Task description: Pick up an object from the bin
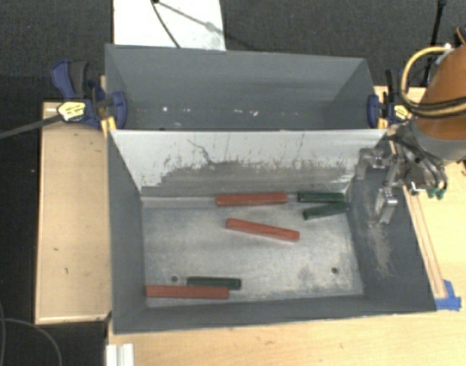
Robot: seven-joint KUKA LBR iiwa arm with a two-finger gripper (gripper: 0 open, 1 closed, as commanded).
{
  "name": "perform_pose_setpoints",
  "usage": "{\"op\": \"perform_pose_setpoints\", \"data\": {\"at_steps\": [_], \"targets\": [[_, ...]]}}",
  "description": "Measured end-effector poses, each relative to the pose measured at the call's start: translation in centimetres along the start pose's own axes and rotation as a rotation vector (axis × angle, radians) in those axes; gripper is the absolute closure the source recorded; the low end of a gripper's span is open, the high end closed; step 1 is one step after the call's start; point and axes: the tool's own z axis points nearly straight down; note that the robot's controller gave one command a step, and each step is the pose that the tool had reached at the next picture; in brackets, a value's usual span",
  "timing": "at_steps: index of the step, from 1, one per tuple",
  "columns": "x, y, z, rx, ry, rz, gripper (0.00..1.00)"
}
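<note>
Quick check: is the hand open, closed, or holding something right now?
The hand: cannot be told whether open or closed. It is above the right slope of the bin, beside two dark green sticks.

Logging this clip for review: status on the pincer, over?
Pincer at right wall of bin. Nearest: two dark green sticks, back right, untouched. Red sticks farther left; path clear.

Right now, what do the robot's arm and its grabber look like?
The arm wears a rounded orange cover, with dark and yellowish cables looping beside it. The gripper at its end is made of shiny silver metal parts with some darker bits.
</note>
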Motion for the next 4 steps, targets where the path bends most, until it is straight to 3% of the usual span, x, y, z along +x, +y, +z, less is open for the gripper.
{"op": "perform_pose_setpoints", "data": {"at_steps": [1, 2, 4], "targets": [[-0.6, 6.9, 13.3, -0.002, -0.004, 0.013, 0.00], [1.3, 16.3, 12.9, -0.005, -0.005, 0.078, 0.00], [1.2, 16.2, 12.8, 0.001, -0.008, 0.068, 0.00]]}}
